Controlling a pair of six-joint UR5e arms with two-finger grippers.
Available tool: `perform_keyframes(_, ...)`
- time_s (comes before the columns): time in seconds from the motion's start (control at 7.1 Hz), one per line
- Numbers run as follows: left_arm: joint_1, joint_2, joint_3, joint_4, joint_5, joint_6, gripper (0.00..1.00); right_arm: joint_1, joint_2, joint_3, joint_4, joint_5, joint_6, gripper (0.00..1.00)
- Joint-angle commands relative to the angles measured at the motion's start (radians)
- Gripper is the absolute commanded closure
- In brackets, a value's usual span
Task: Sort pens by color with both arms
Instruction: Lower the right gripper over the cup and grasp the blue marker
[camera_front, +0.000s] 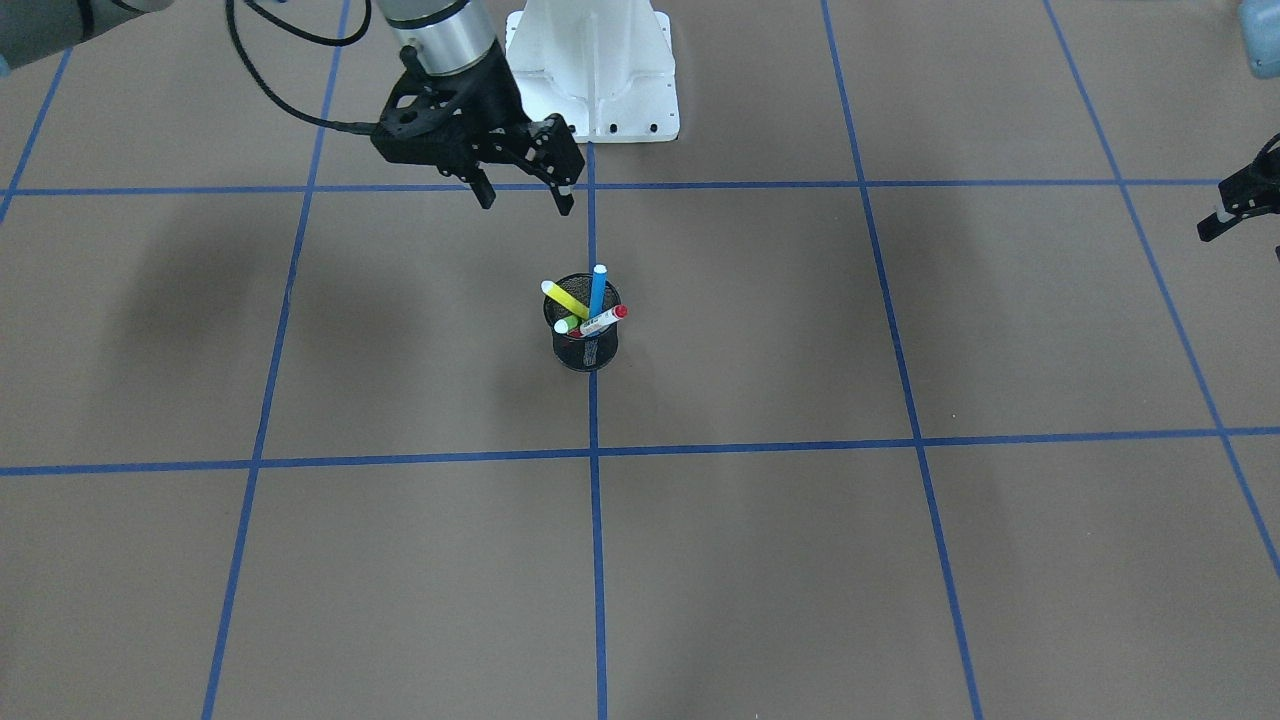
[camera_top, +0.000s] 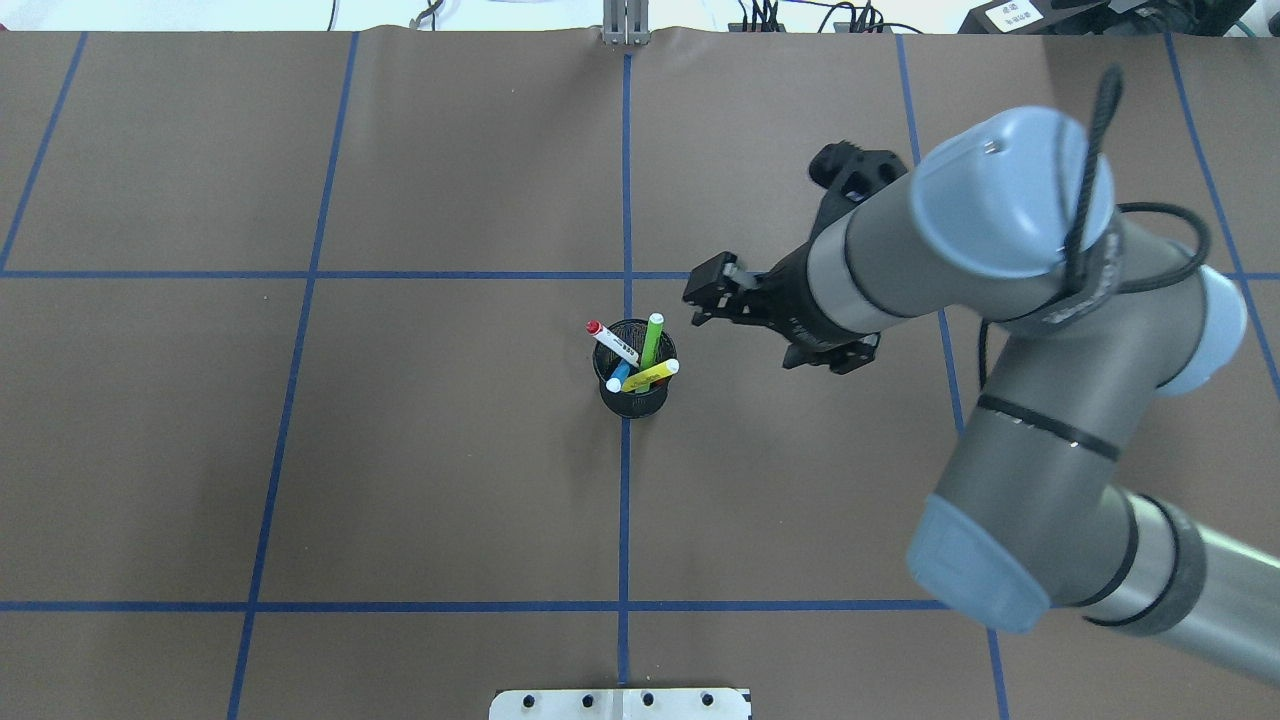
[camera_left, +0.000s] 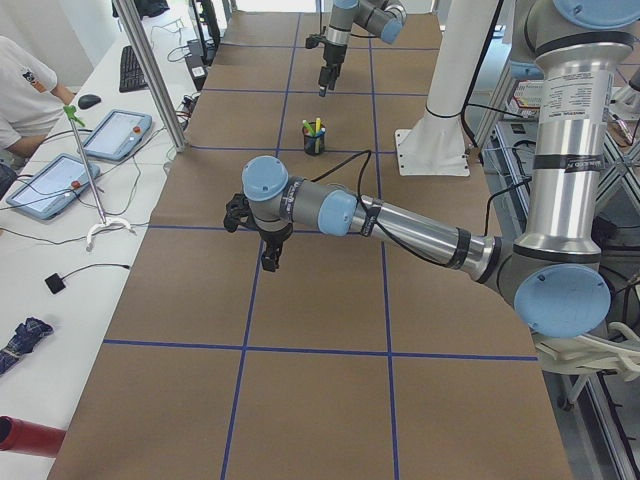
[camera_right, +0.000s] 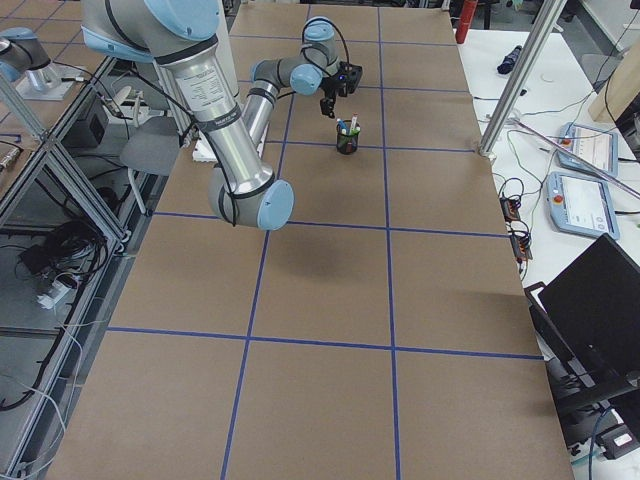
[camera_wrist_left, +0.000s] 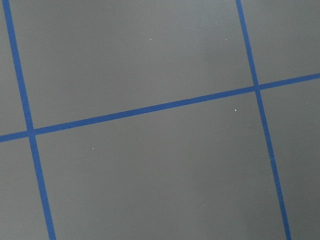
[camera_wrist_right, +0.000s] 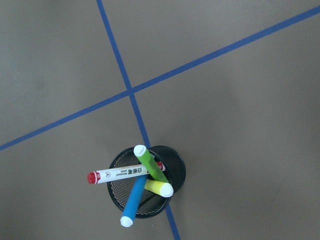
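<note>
Black mesh cup (camera_wrist_right: 178, 167) holding four marker pens (camera_wrist_right: 133, 199); white red-capped pen (camera_wrist_right: 120, 173) label unreadable; right gripper (camera_front: 527, 203) spread, empty; left gripper (camera_left: 270, 260) spread, empty.

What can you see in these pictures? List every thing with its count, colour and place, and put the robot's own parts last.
blue pen, green pen, yellow pen, red-ended white pen: one each, leaning in the cup
mesh cup: one, black, on the centre tape line
table: one, brown, blue tape grid
pedestal base: one, white, robot's edge of the table
tablets: two, pale screens, side bench
person: one, white shirt, at that bench
right arm: one, grey and silver, near the cup, jaws open and empty
left arm: one, same colours, far from the cup, jaws open and empty
</note>
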Motion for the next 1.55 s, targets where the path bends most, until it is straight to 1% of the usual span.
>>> perform_keyframes(0.0, 0.001, -0.006, -0.003, 0.0, 0.0, -0.012, 0.0, -0.096, 0.079, -0.109, -0.008, -0.145, 0.047, 0.02)
perform_keyframes(0.14, 0.001, -0.006, -0.003, 0.0, 0.0, -0.012, 0.0, -0.119, 0.081, -0.138, 0.008, -0.203, 0.046, 0.04)
perform_keyframes(0.42, 0.001, -0.008, 0.001, 0.0, 0.0, -0.011, 0.0, -0.121, 0.072, -0.192, 0.071, -0.208, 0.029, 0.09)
perform_keyframes(0.56, 0.001, -0.009, -0.003, 0.0, 0.0, -0.012, 0.0, -0.124, 0.061, -0.209, 0.094, -0.227, 0.02, 0.11)
perform_keyframes(0.85, 0.001, -0.009, -0.003, 0.0, 0.0, -0.012, 0.0, -0.133, 0.055, -0.229, 0.094, -0.26, -0.023, 0.19)
perform_keyframes(0.99, 0.001, -0.008, -0.005, 0.0, 0.0, -0.012, 0.0, -0.136, 0.061, -0.244, 0.096, -0.274, -0.046, 0.24)
perform_keyframes(1.13, 0.001, -0.006, -0.005, 0.0, 0.0, -0.012, 0.0, -0.141, 0.063, -0.244, 0.096, -0.276, -0.046, 0.34)
perform_keyframes(1.27, 0.001, -0.003, -0.008, 0.0, 0.0, -0.014, 0.0, -0.145, 0.064, -0.246, 0.096, -0.28, -0.046, 0.41)
perform_keyframes(1.41, 0.001, -0.003, -0.006, 0.0, 0.0, -0.014, 0.0, -0.148, 0.067, -0.249, 0.096, -0.299, -0.048, 0.43)
